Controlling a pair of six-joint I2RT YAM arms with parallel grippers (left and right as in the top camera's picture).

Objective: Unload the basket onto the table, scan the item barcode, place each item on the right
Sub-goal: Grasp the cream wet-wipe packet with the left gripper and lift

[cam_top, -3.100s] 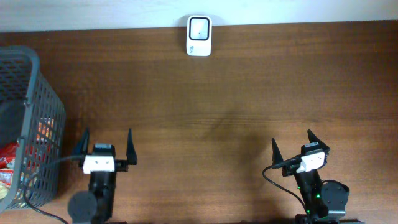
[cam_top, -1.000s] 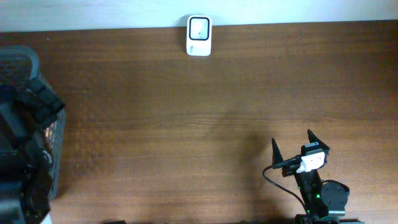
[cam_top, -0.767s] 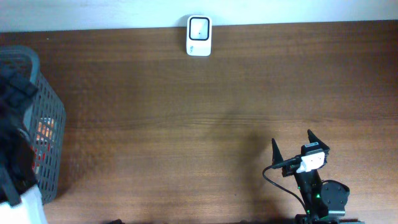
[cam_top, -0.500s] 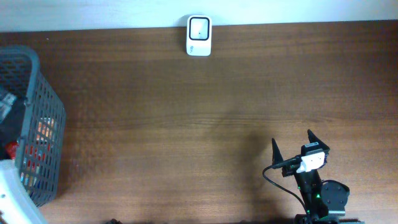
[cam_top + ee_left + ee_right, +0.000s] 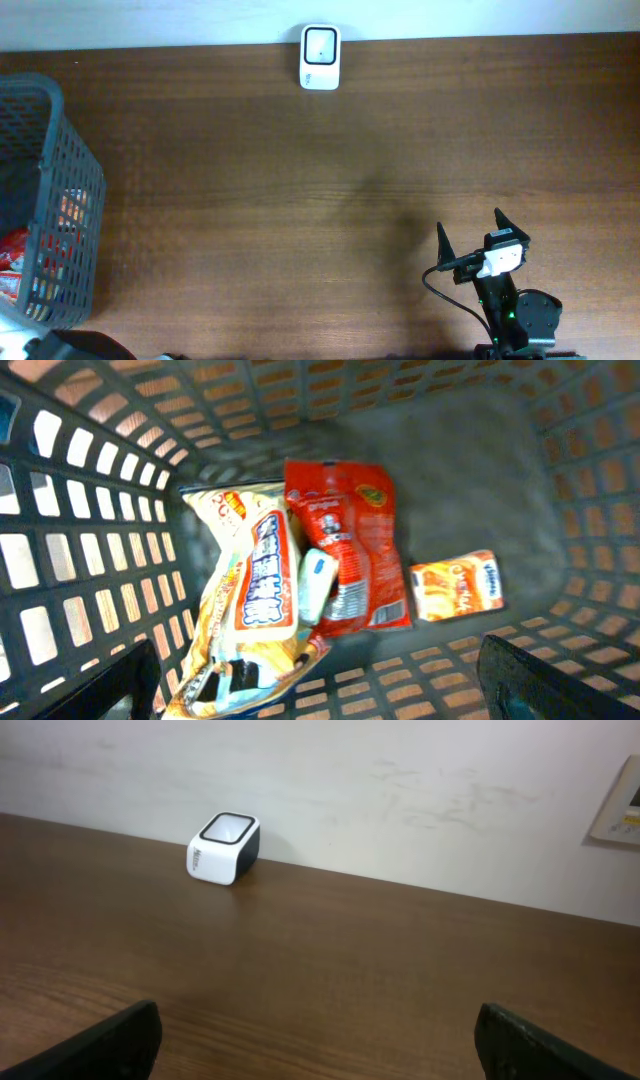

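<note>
left hand (image 5: 335,685): moved off counter (image 5: 300,200) to over basket (image 5: 70,150); wide open, empty
right hand (image 5: 470,225): unmoved, wide open, empty
task: pick likely next

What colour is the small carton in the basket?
The carton is orange; left wrist view.

The worktop (image 5: 300,180) is dark brown with a fine wood grain. The basket (image 5: 75,190) is grey, and its walls are a grid of holes. In it are a red packet (image 5: 350,540), a yellow and white packet (image 5: 250,610) with red letters, and an orange box (image 5: 458,586). The scanner (image 5: 320,44) is white with a black side.
</note>
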